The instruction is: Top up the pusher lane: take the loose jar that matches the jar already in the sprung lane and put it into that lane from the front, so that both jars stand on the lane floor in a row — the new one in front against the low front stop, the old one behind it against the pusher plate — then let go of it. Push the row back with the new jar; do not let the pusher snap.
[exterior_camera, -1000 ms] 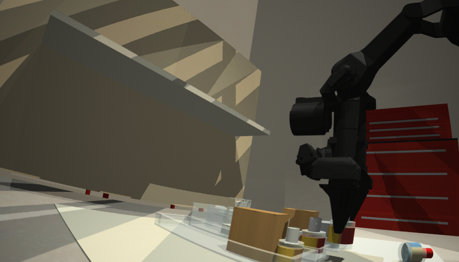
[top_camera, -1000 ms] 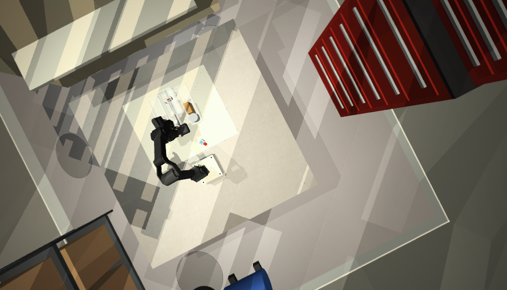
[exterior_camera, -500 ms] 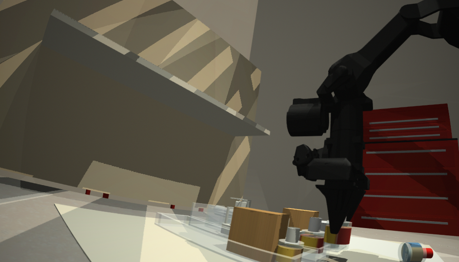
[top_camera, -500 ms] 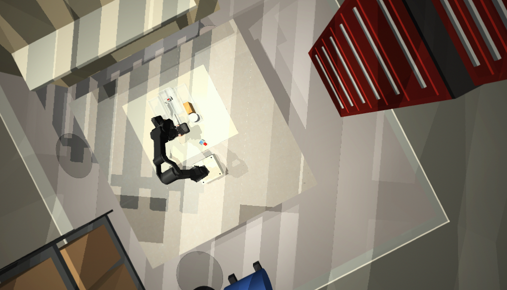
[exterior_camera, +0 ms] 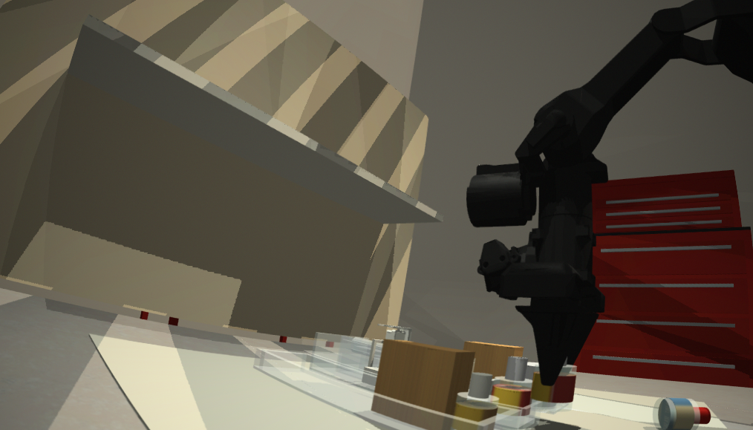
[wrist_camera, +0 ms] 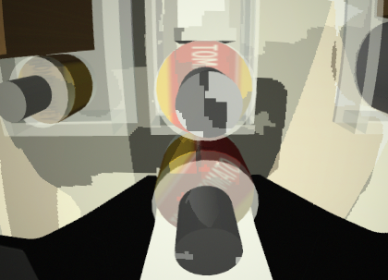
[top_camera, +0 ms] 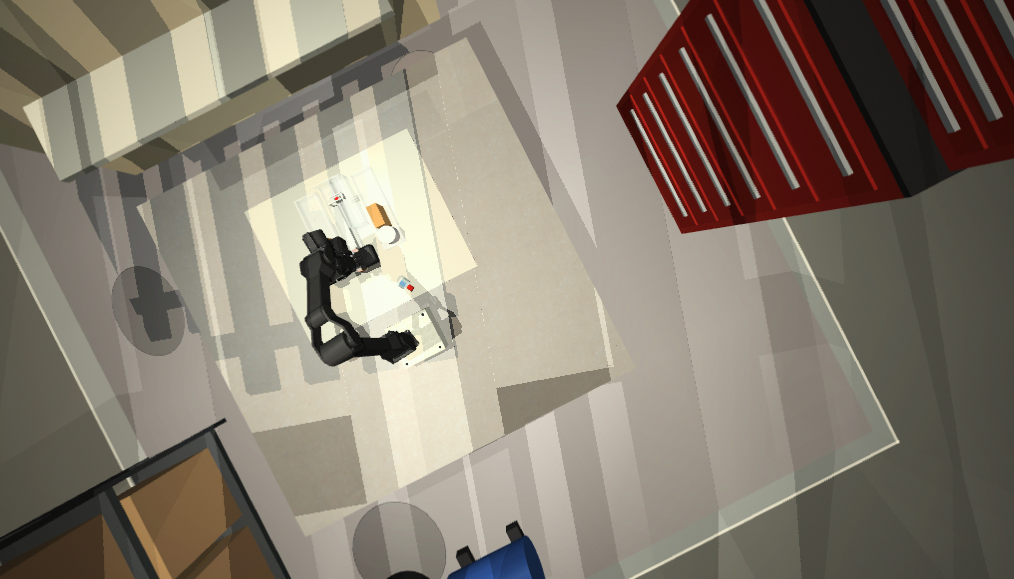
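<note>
Risk lies centre frame: the hand [wrist_camera: 205,211] pinches the loose jar [wrist_camera: 205,188] before the lane jar [wrist_camera: 204,90]; misaligned pushing could tip either, letting the pusher snap.

Arm [exterior_camera: 605,86] matte black, blocky faceted links; claw [exterior_camera: 552,372] tapers to dark wedge fingers
</note>
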`<act>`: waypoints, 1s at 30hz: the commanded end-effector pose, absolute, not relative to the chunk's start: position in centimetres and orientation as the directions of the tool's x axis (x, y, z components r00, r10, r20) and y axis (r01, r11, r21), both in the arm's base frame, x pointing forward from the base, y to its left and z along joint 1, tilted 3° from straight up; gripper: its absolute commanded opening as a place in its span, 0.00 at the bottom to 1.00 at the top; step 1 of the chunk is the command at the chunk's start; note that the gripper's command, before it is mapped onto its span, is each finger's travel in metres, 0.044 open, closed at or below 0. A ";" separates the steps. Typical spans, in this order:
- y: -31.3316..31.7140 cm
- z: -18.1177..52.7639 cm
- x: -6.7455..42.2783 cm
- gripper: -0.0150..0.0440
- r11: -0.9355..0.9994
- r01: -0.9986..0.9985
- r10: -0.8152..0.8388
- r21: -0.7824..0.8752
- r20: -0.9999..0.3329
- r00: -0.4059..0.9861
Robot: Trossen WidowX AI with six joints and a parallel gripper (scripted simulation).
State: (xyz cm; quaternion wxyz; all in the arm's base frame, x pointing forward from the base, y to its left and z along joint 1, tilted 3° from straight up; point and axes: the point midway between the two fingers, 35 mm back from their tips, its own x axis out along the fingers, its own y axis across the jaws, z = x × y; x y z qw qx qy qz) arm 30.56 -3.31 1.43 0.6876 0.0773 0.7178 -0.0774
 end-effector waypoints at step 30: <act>-3.8 1.7 32.6 0.25 0.976 0.216 0.000 -0.004 -1.000 -0.018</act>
